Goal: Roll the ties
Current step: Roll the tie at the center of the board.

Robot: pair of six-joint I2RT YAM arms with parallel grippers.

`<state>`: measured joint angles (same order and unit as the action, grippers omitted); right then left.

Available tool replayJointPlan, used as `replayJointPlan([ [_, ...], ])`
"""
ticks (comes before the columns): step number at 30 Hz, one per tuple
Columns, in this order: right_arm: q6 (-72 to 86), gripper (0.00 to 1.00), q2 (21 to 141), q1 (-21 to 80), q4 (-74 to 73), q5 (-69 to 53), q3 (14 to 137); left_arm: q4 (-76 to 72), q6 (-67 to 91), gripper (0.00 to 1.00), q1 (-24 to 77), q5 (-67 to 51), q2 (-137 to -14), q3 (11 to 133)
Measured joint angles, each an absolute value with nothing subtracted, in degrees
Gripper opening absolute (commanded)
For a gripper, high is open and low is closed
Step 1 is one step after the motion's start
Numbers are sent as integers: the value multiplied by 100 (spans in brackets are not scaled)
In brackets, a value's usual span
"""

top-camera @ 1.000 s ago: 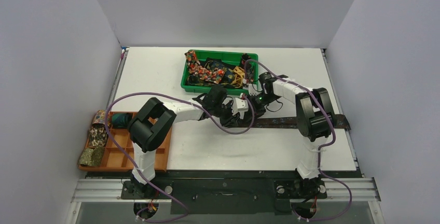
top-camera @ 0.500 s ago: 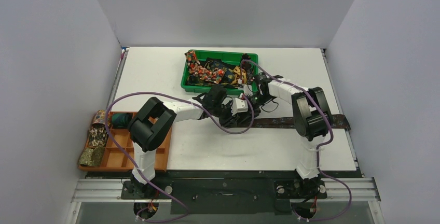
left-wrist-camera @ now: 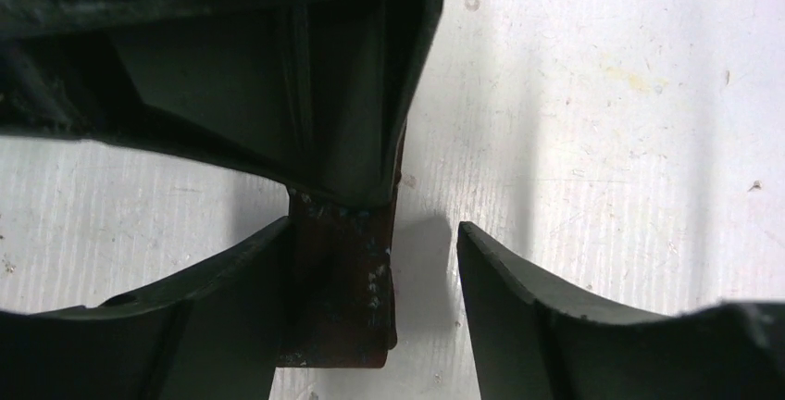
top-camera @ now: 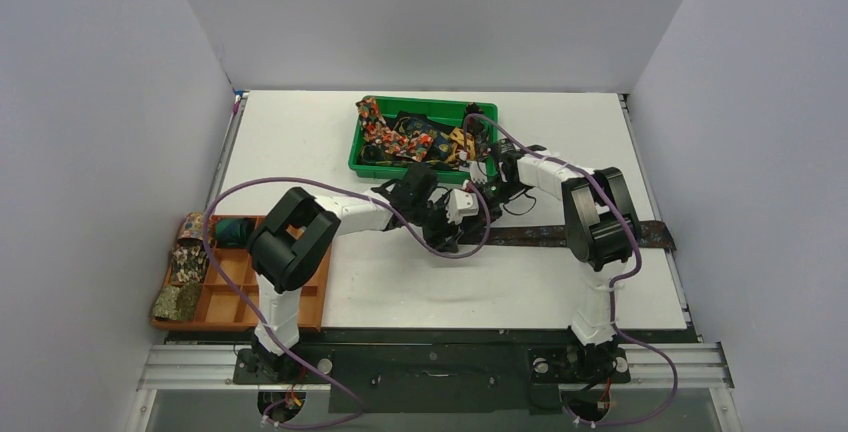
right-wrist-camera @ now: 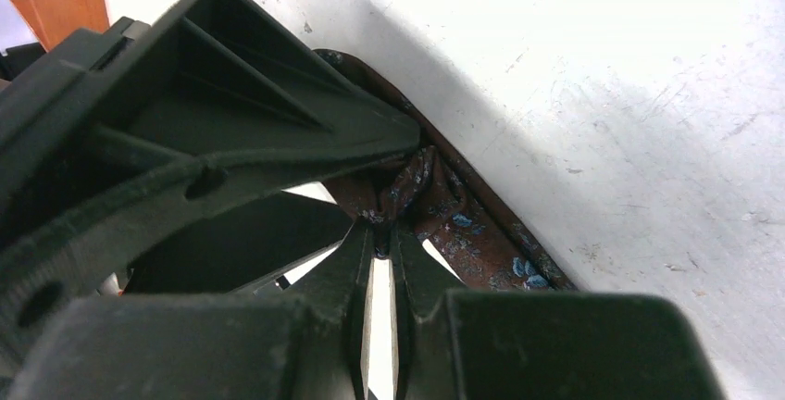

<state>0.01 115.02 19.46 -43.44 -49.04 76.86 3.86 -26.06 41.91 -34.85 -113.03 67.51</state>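
On my feeds the two hands meet over the middle of the counter (top-camera: 300,142), at the narrow end of the dark tie (top-camera: 540,236). From that end the tie runs flat across the counter, away under the right arm toward the counter's right edge.

My left hand (left-wrist-camera: 375,233) is spread wide. The tie's end lies flat on the counter between its fingers (left-wrist-camera: 231,326), hard against one of them and well clear of the other. A finger of the other hand comes down onto the fabric just ahead of the tips.

My right hand (right-wrist-camera: 380,238) has its fingers squeezed almost together, pinching a small bunched fold of the tie at the very tips. The cloth there looks brown with blue flecks. Beyond its fingertips the black body of the left hand fills the wrist view.

Just past both hands sits a green bin (top-camera: 452,112) holding a tangle of loose ties (top-camera: 400,137). Far behind the left hand, beside that arm's elbow, an orange tray (top-camera: 225,307) holds several rolled ties (top-camera: 185,262) in its compartments.
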Motion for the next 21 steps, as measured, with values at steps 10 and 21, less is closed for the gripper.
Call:
replayJointPlan([
  [10,-60,0,11502,1879,-4333,-4869,7671,-193,-2414,68,4300,-3157,-11144,6512],
  [21,-104,0,11504,1868,-4338,-4936,7660,-338,-2504,44,4504,-2816,-11592,6877],
])
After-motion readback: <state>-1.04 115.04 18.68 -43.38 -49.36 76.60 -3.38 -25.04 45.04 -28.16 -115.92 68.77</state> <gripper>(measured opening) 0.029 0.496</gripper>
